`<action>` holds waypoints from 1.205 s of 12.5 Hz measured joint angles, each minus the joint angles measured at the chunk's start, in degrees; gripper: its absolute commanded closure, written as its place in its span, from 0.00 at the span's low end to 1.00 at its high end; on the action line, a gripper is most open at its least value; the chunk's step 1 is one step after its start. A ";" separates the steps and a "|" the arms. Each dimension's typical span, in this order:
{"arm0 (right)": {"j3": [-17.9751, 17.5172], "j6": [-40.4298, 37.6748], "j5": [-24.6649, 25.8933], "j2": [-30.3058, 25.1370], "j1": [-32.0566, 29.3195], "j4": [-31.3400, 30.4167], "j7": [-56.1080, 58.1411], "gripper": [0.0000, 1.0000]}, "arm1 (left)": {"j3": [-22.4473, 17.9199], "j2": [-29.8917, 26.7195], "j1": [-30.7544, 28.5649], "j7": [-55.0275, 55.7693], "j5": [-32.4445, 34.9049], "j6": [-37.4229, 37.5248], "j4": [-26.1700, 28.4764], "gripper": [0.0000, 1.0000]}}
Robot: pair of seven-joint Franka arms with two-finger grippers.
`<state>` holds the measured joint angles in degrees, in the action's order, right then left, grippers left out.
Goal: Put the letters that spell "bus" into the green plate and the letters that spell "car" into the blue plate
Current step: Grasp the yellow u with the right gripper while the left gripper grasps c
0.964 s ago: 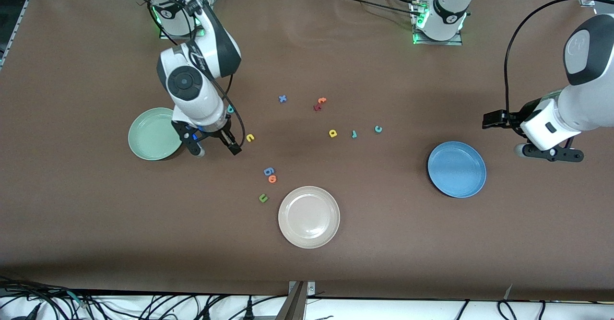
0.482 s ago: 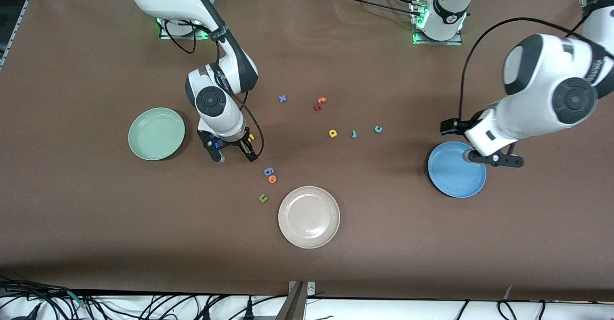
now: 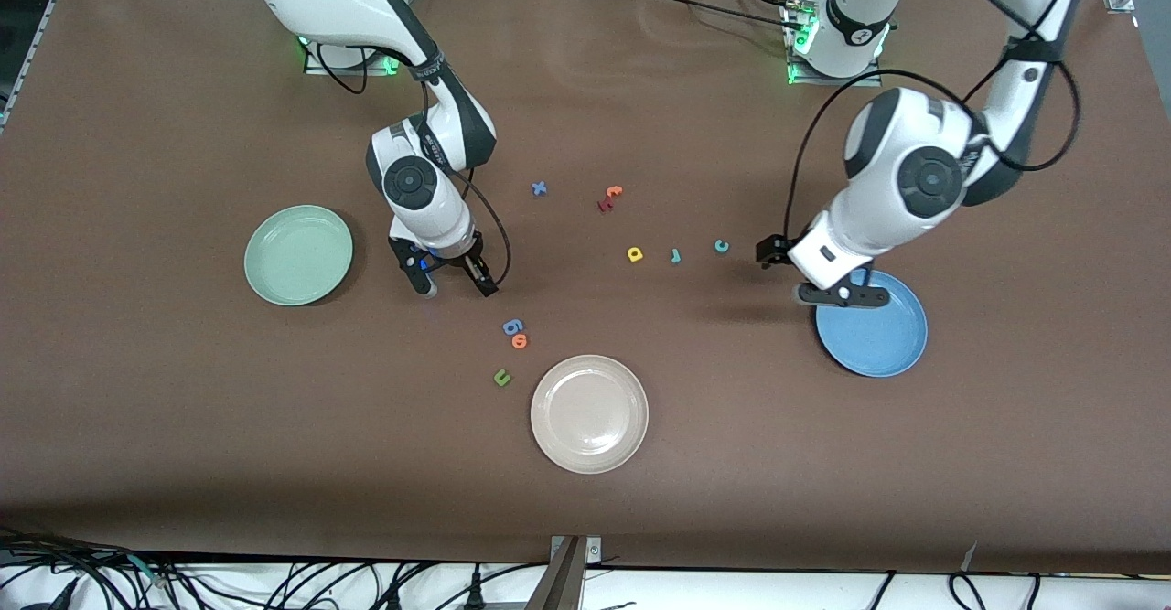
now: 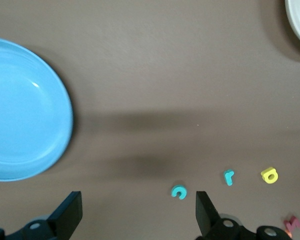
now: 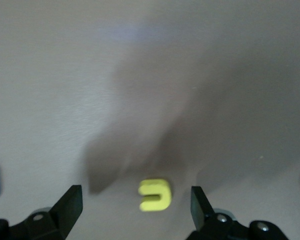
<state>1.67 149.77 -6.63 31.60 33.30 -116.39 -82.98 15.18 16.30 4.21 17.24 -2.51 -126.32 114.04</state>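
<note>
Both arms had swung inward: the right pincer [image 3: 453,279] hung wide open and empty over the yellow u [image 5: 154,194], the left pincer [image 3: 828,281], likewise, by the blue plate [image 3: 883,336], near the c [image 4: 178,192]. Next, probably: descend, close on each; green plate [image 3: 293,262] lay bare.

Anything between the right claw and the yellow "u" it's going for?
Nothing visible. The right claw hangs open right over the yellow "u", which lies alone on bare table between its fingers.

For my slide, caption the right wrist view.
Open right gripper over the table, yellow u between its fingers.
</note>
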 measured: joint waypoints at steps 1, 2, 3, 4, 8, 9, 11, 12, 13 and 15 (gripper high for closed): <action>0.00 0.57 0.00 -0.01 -0.01 -0.94 0.00 0.05 | 0.19 0.33 0.94 2.51 0.51 -3.04 2.06 0.00; 0.00 0.74 0.00 -0.07 -0.01 -1.36 0.00 0.08 | 0.26 1.08 2.20 5.52 1.85 -5.55 3.46 0.00; -0.01 0.75 0.00 -0.18 -0.02 -1.49 0.00 0.08 | 0.31 2.40 3.58 9.08 3.85 -7.54 4.17 0.00; -0.07 0.76 0.00 -0.36 -0.02 -1.52 0.00 0.08 | 0.35 4.10 4.87 12.50 5.79 -9.53 4.45 0.00; -0.57 0.76 -0.01 -0.68 -0.01 -1.62 0.00 0.31 | 0.38 10.18 6.90 17.40 8.99 -14.31 4.62 0.01; -0.59 0.76 -0.01 -0.68 -0.01 -1.64 0.00 0.34 | 0.37 10.66 6.89 17.40 9.03 -16.04 5.22 0.01; -0.60 0.75 -0.01 -0.77 -0.01 -1.65 0.00 0.37 | 0.37 10.73 6.89 17.40 9.04 -20.89 8.23 0.01; -0.59 0.74 -0.01 -0.94 -0.02 -1.68 0.01 0.49 | 0.37 10.71 6.89 17.40 9.04 -21.95 9.27 0.01; -0.59 0.74 -0.01 -0.96 -0.02 -1.70 0.01 0.65 | 0.37 10.67 6.89 17.40 9.04 -22.31 9.90 0.01; -0.60 0.72 -0.01 -1.09 -0.02 -1.76 0.01 1.00 | 0.37 10.21 6.89 17.40 9.04 -22.41 10.86 0.03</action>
<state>1.07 150.49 -6.64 30.52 33.28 -118.15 -82.97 15.56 26.50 11.11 34.64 6.53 -148.73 124.90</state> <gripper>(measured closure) 0.445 0.013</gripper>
